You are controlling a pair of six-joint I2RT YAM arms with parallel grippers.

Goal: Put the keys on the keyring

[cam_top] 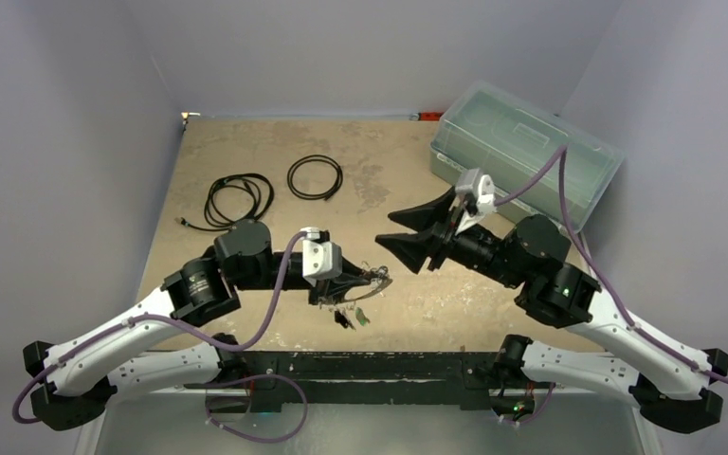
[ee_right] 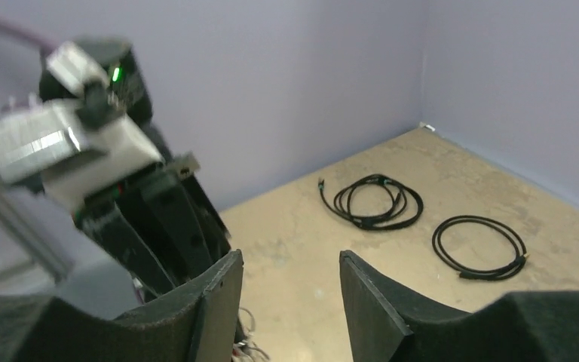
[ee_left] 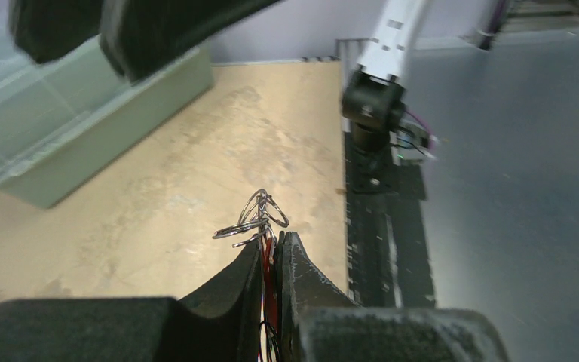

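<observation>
Currently, two black cable coils [cam_top: 237,201] and a clear lidded box [cam_top: 521,152] are seen in the upper half of the frame, well apart from the work. The keyring [ee_left: 252,217] is clamped in the left gripper [ee_left: 271,243] at lower centre, with something red pinched alongside. Keys are seen hanging just below it. The right gripper [cam_top: 386,230] is held apart and empty, just upper right of the keyring.
</observation>
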